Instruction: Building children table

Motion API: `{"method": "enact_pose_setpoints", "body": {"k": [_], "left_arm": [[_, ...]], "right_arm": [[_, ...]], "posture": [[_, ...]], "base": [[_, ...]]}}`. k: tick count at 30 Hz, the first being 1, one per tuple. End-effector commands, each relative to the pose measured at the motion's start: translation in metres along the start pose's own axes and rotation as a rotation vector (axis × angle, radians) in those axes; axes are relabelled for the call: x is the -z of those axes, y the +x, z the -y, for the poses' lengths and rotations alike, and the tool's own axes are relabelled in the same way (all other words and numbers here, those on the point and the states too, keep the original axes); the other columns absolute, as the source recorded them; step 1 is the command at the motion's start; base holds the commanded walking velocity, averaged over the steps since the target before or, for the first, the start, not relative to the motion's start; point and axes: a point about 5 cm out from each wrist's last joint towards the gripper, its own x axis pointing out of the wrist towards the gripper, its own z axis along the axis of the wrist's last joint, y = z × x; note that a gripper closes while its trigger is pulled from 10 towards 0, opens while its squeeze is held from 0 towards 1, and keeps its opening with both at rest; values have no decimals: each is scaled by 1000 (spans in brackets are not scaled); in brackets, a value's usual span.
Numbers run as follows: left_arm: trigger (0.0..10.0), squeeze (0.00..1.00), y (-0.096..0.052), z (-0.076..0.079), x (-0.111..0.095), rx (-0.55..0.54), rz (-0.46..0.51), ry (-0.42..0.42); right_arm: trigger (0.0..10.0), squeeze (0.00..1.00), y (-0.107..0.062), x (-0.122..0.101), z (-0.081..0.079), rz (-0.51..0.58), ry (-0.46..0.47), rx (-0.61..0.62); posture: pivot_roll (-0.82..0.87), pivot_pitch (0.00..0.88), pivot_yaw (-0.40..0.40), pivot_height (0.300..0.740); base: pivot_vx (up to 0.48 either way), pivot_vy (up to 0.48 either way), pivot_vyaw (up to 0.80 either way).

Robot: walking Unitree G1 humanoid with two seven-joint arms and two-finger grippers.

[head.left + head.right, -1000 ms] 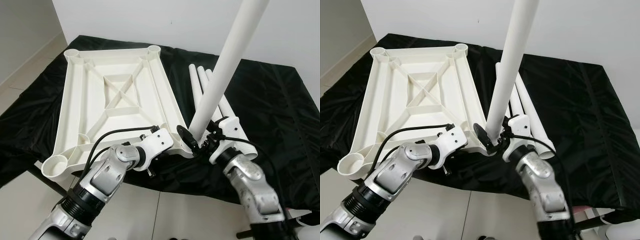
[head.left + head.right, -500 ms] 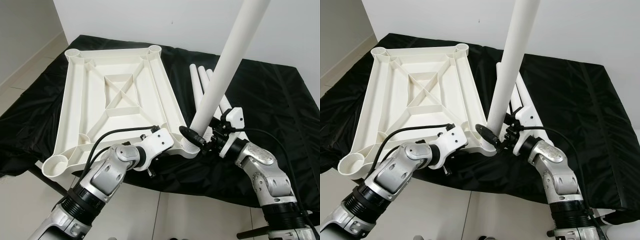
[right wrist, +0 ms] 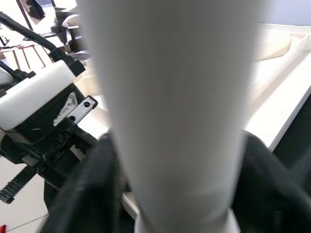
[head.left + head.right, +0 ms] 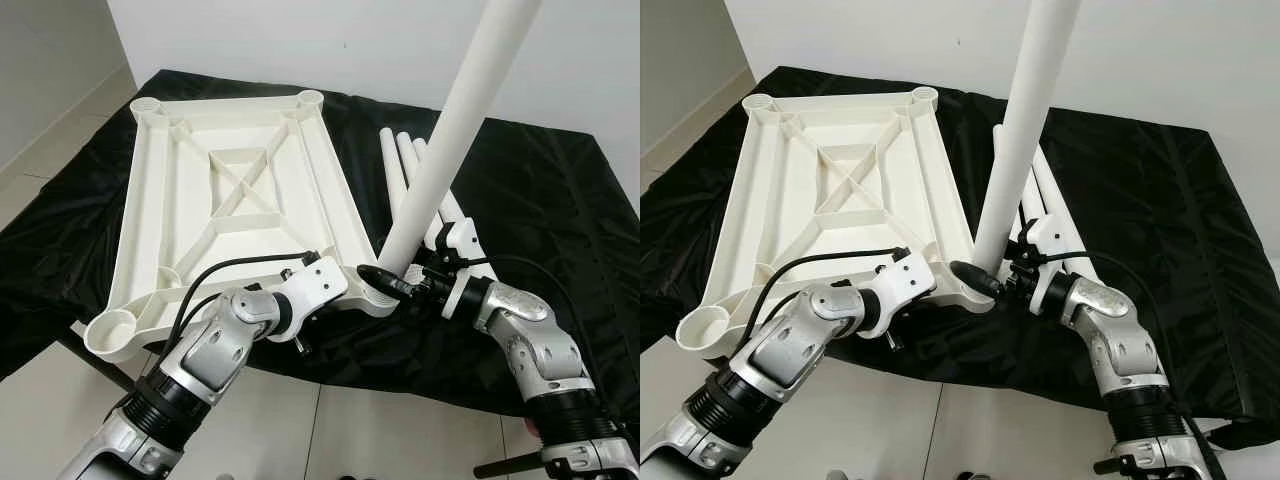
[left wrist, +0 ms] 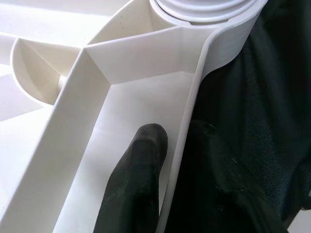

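Home room: tiled floor [image 4: 40, 150], white wall [image 4: 300, 40]

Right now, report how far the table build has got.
Done: the tabletop lies underside up on the black cloth.
In hand: the right gripper holds the first leg standing in the near corner socket, while the left gripper pinches the tabletop's rim.
Left: three spare legs lie beside it, three sockets empty.
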Motion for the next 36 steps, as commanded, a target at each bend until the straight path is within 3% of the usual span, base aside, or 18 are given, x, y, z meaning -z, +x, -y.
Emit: {"method": "enact_pose_setpoints", "body": {"k": [1, 12, 13, 20, 36], "left_arm": [[10000, 0, 1, 7, 0, 43, 11, 4], [10000, 0, 2, 9, 0, 48, 9, 6], [10000, 0, 3, 9, 0, 50, 11, 5], [10000, 0, 3, 9, -1, 49, 13, 5], [10000, 0, 3, 6, -1, 33, 7, -17]], "right_arm": [[0, 0, -2, 0, 1, 7, 4, -16], [0, 0, -2, -2, -3, 27, 11, -25], [10000, 0, -1, -1, -6, 29, 16, -5], [10000, 0, 0, 1, -14, 49, 37, 16], [10000, 0, 7, -7, -27, 149, 47, 214]], "posture": [[-97, 146, -7, 740], [-101, 140, -9, 740], [-103, 143, -8, 740], [-105, 149, -10, 740], [-104, 161, -9, 740]], "base": [[0, 0, 0], [0, 0, 0], [0, 0, 0], [0, 0, 0], [0, 0, 0]]}}
